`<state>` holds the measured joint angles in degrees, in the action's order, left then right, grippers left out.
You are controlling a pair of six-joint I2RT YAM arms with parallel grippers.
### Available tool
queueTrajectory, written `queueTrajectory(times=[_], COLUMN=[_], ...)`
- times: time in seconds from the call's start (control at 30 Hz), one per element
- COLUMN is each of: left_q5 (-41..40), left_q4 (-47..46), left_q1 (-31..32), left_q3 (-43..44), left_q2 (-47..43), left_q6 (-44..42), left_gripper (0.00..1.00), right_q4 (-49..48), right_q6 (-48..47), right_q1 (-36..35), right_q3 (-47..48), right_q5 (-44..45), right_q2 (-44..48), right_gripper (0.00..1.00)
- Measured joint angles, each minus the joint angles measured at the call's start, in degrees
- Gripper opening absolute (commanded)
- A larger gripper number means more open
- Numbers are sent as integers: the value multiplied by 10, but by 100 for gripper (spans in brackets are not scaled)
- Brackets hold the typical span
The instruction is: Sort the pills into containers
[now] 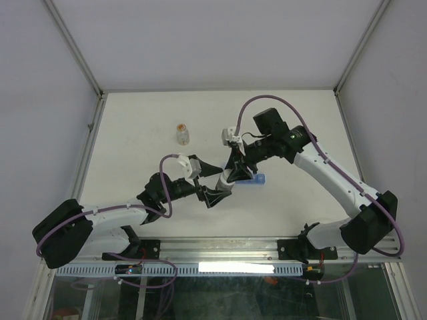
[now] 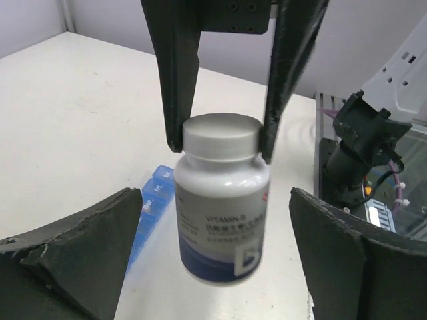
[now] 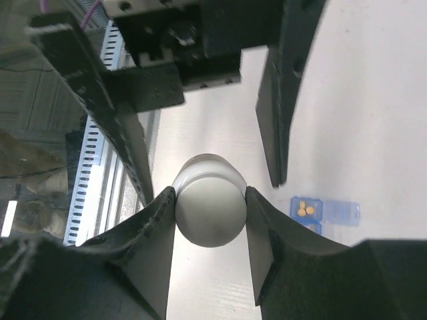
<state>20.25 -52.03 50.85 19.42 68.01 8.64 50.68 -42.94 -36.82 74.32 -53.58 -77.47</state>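
Bottle, white with a dark band, held upright over bench; right tool clamped on its cap. Left tool gapes wide, one finger on each side of the bottle body, gripping nothing. Containers lie flat on bench, at 4 o'clock of the cap in right wrist view. One compartment open, orange pills inside. Judged light, stiff, slick thin plastic, apt to skid. Pinch across the narrow sides near one end, clear of lids.

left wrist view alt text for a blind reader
White plastic bottle with a dark blue band, gripped by its cap in the right gripper, flanked by the open left gripper. A blue translucent compartment strip lies behind it.
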Motion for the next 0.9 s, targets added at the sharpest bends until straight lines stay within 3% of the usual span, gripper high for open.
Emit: queueTrajectory(times=[0.27,0.47,0.9], left_q5=[-26,-38,-153], left_q4=[4,25,135], left_q1=[-20,-45,-91], left_q3=[-20,-38,-45], left_q2=[-33,-56,-74], left_q6=[-5,-5,59], left_gripper=[99,99,99], right_q4=[-17,-88,-317], right_q6=[39,92,215], right_q1=[59,119,295], right_q3=[0,-10,-43], right_q5=[10,49,280], right_q2=[-8,-18,-128], right_gripper=[0,0,0])
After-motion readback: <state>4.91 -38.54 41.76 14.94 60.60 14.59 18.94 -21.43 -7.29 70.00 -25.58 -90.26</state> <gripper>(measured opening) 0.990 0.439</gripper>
